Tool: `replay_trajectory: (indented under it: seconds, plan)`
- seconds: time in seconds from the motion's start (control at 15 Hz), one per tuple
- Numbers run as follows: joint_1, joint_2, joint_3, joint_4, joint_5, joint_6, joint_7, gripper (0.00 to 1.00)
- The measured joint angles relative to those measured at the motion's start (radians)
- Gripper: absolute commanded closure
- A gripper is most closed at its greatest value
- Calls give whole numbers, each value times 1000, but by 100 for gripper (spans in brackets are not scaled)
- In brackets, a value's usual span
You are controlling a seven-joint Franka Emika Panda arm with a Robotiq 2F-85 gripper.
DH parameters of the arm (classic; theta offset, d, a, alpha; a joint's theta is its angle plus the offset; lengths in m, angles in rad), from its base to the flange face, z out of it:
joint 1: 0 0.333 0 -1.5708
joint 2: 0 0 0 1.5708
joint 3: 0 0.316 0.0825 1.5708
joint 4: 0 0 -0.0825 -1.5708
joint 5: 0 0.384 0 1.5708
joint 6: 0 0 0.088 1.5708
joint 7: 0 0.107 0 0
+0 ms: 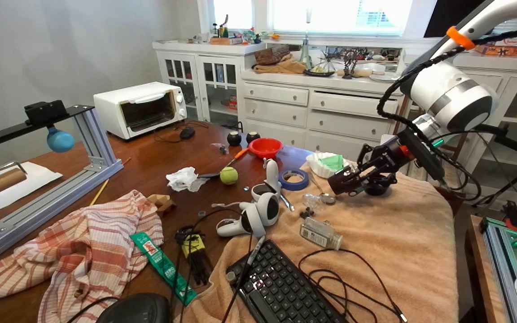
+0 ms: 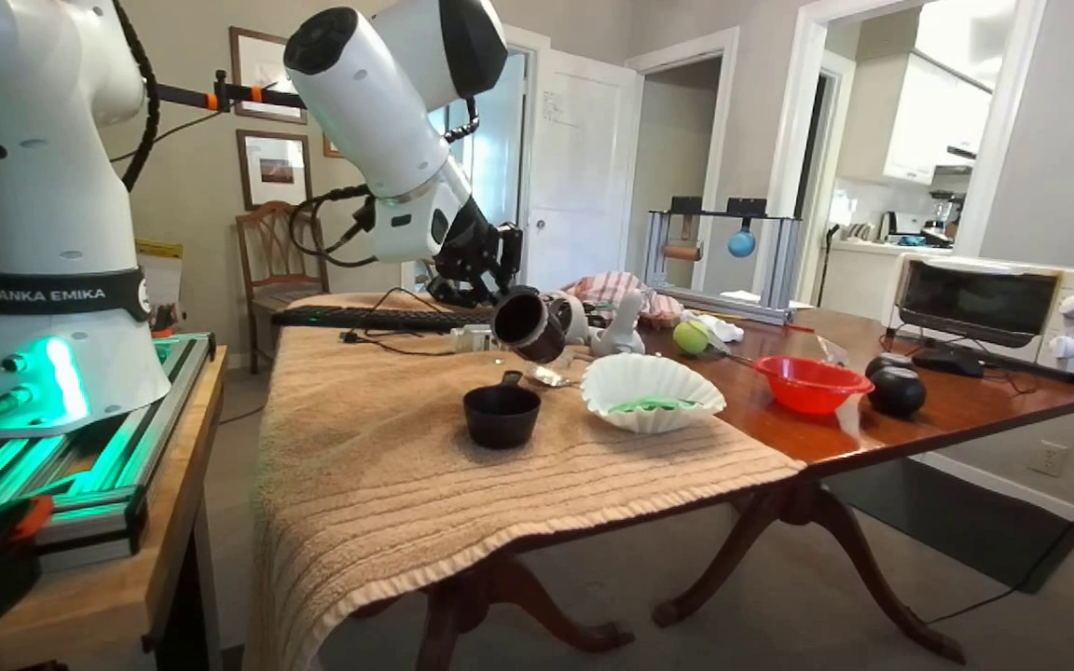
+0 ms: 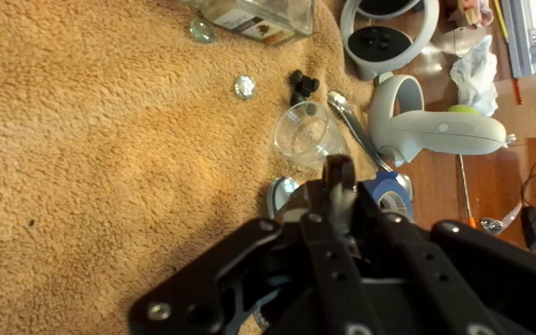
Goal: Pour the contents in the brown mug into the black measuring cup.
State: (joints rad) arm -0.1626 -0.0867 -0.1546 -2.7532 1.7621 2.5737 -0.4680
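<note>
With the end effector point(image 3: 341, 204) pinched narrow on the tilted brown mug point(image 2: 535, 330), at a spot too hidden to name, grip firmly and tip no further for now. Shift across to the black measuring cup point(image 2: 502, 417), upright on the tan towel point(image 2: 360, 447) near the mug and seemingly not yet under its mouth, then lower close and pour slowly, letting nothing stray toward the white fluted dish point(image 2: 649, 377).

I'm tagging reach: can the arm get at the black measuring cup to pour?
Probably yes: the jaws hold the brown mug tilted, higher than the black measuring cup, nothing visible between them.
</note>
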Motion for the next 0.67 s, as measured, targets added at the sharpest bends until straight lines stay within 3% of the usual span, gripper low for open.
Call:
replay_trajectory:
  seconds: [0.67]
  plan:
    - [-111, 27, -123, 1, -270, -277, 9, 96]
